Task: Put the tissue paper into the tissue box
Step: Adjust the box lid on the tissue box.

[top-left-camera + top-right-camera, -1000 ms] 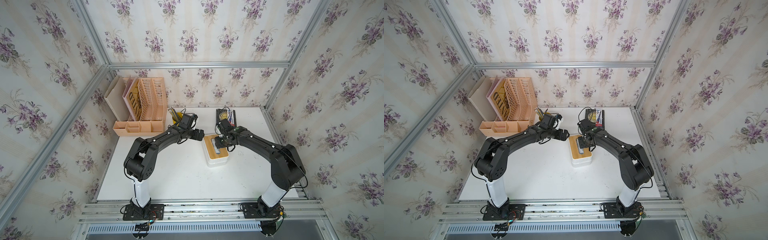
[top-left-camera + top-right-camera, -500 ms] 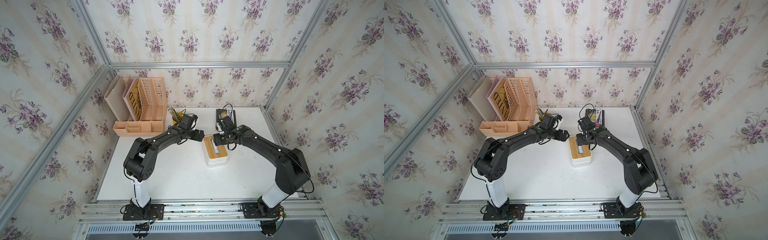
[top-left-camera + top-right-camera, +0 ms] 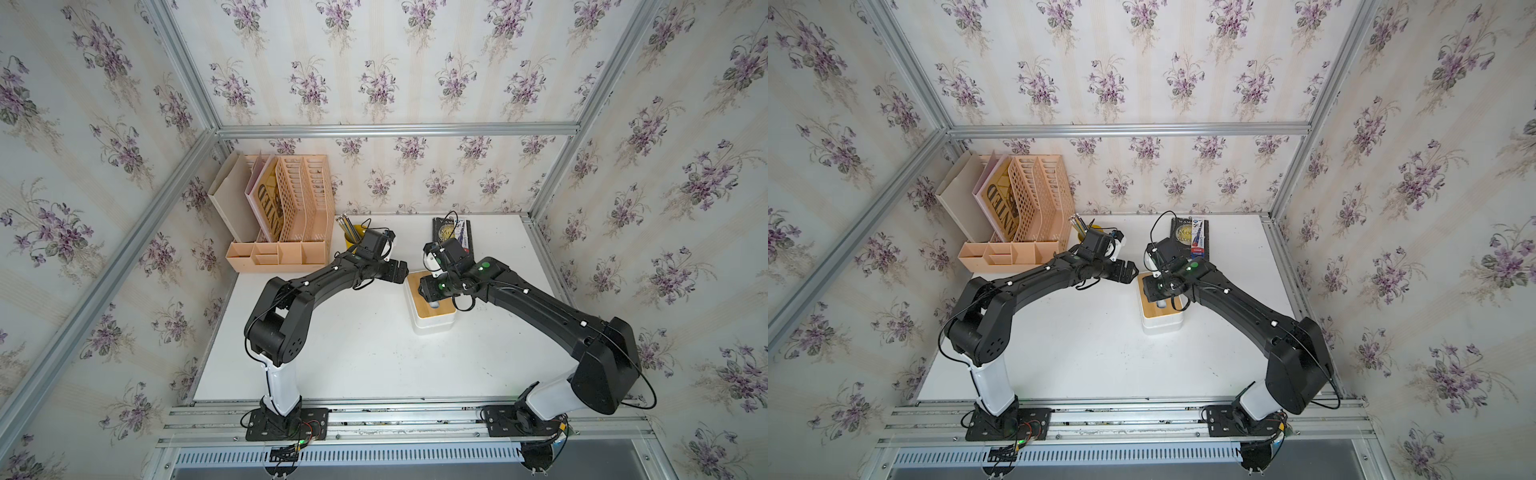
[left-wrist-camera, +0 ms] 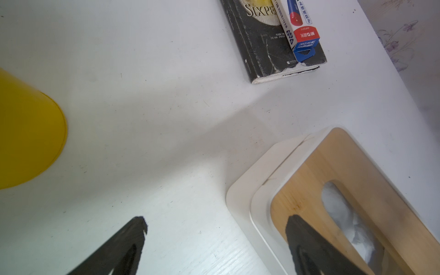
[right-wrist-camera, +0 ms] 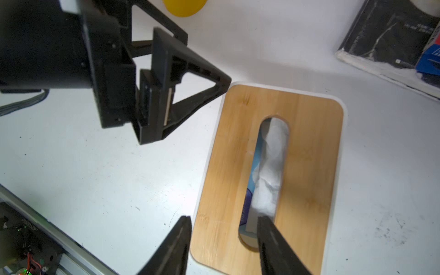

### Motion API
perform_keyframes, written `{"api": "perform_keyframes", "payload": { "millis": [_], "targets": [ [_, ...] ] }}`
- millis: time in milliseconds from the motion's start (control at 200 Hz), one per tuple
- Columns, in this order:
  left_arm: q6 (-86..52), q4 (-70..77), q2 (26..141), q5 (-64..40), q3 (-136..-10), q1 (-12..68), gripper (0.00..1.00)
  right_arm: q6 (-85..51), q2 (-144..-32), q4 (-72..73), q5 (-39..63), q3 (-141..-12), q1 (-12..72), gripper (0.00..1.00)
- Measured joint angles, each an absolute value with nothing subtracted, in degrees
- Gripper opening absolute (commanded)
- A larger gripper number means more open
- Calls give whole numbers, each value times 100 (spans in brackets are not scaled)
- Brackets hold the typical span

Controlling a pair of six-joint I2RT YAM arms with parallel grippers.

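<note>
Tissue paper is inside the tissue box — I see crumpled white and a bit of light-blue wrap thru the lid's oblong slot. Lid is on the tub. On the left wrist cam a strip of the tub's white rim shows beside the lid's rim at one corner, so I can't say it sits flush. Box stands on the table right of its middle, nearer the far edge.

Right gripper hangs over the lid, jaws partway apart w/ bare wood & the slot's near end between them. One finger is by the lid's long edge, the other at the slot's end. Can't tell whether the tips touch the wood. In both top views it hides the far part of the lid.

Left gripper is spread wide & empty, just beside the box's far left corner, one fingertip at that corner of the lid — crowding the box.

Around:
- Yellow pencil cup stands near the far edge, left of the box & apart from it.
- Black book lies at the far edge behind the box, w/ a red-blue-white card packet on it.
- Peach desk organiser sits in the far left corner.
</note>
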State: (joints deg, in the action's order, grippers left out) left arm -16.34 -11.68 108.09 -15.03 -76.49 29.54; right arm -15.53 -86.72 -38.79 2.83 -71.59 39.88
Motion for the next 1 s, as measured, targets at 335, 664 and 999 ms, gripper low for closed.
{"api": "perform_keyframes", "payload": {
  "millis": [335, 664, 999],
  "targets": [
    [-1634, -1170, 10831, -1507, -7666, 2954, 96, -1680, -8818, -3935, 517, -6829, 4464, 28],
    [-1634, -1170, 10853, -1522, -7697, 2963, 96, -1798, -8705, -3994, 513, -6578, 4541, 26],
    [-1634, -1175, 10895, -1525, -7725, 2965, 96, -1798, -8825, -3487, 429, -6458, 4543, 25]
  ]
}}
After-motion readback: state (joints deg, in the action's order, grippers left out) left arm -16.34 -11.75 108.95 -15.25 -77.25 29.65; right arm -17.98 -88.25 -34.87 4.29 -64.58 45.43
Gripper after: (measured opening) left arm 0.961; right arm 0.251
